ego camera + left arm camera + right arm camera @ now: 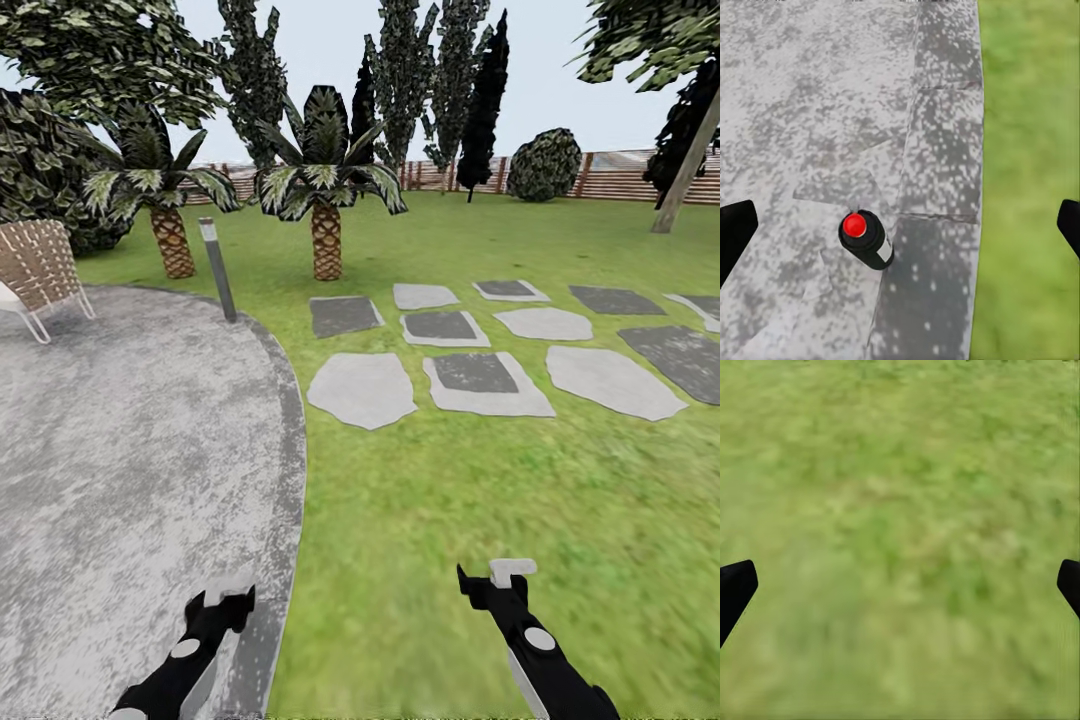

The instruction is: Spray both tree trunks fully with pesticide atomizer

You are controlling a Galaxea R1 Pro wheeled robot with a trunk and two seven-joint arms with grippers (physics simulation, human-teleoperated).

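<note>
In the left wrist view, the pesticide atomizer (866, 241), a small black bottle with a red cap, stands on grey speckled paving (817, 112) close to the grass edge. My left gripper (904, 225) hangs open above it, its black fingertips far apart on either side of the bottle and not touching it. In the head view the left gripper (225, 600) is over the paving's rim. My right gripper (497, 580) is open over bare grass (900, 525). One tree trunk (688, 165), pale and leaning, rises at the far right of the lawn.
Grey stepping stones (470, 375) lie ahead on the lawn. Two small palms (325, 235) and a short lamp post (216, 270) stand beyond the paving. A wicker chair (35, 270) is at the left. A wooden fence (620, 175) closes the back.
</note>
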